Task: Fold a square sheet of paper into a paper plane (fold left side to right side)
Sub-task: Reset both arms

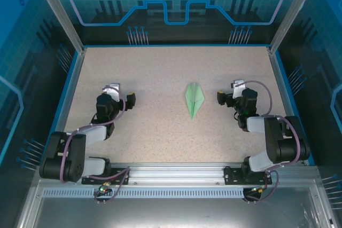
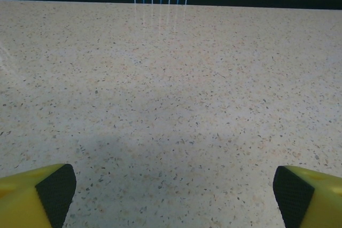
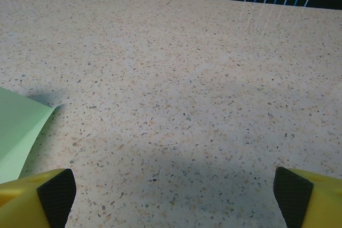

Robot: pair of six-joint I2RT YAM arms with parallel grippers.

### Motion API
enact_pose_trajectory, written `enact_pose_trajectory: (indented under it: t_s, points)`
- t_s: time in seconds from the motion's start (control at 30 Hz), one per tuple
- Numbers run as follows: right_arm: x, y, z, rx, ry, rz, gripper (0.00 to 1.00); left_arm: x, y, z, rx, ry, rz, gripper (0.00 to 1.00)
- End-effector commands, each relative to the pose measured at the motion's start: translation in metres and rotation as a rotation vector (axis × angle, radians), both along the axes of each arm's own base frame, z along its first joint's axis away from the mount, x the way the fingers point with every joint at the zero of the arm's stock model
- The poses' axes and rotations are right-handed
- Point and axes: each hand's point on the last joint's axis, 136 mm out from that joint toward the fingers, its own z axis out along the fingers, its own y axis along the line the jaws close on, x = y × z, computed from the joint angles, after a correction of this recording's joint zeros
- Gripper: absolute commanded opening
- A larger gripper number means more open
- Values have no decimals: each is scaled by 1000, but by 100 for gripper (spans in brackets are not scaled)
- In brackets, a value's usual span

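- Top external view: a slim, pale mint-green folded paper plane (image 1: 194,99) is seen lying flat on the speckled beige table (image 1: 160,68), its sharp tip turned toward the arm bases and its wider tail toward the far edge.
- The right end effector (image 1: 228,91) is found near the paper plane's right side, and the left end effector (image 1: 122,94) well apart on its left. Both are held with fingers spread and nothing between them.
- Open table is left all round the paper plane. The blue rim (image 1: 176,46) and the frame posts are well apart from it, so approaches from either side are judged unobstructed.
- Left wrist view: the left end effector (image 2: 172,191) is shown with its yellow, black-padded fingers (image 2: 53,191) wide apart over bare table.
- Right wrist view: the right end effector (image 3: 173,193) is likewise spread and empty. A corner of the paper plane (image 3: 16,126) is caught just beside one pad; there is no contact.
- Handling, as a judgement: the paper plane is expected to be very light, thin and easily crumpled, and to slide on the smooth table. The layered centre crease at mid-length is considered the soundest hold; the tip and the wing edges are best avoided.
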Motion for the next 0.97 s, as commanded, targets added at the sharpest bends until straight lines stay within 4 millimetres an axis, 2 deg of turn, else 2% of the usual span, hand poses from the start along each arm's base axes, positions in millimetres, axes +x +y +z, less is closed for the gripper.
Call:
enact_pose_trajectory:
  t_s: [0.0,0.1,0.27,0.93]
  points:
    - [4,1,3,-14,-10,-3,99,13,1,-8,16,-36,-15,99]
    - [4,2,3,-14,-9,-3,99,18,-1,-16,21,11,-26,99]
    - [5,2,3,-23,-10,-8,99,26,17,-16,-11,37,58,99]
    - [5,5,3,-39,-7,-4,99,26,15,-17,-10,42,46,99]
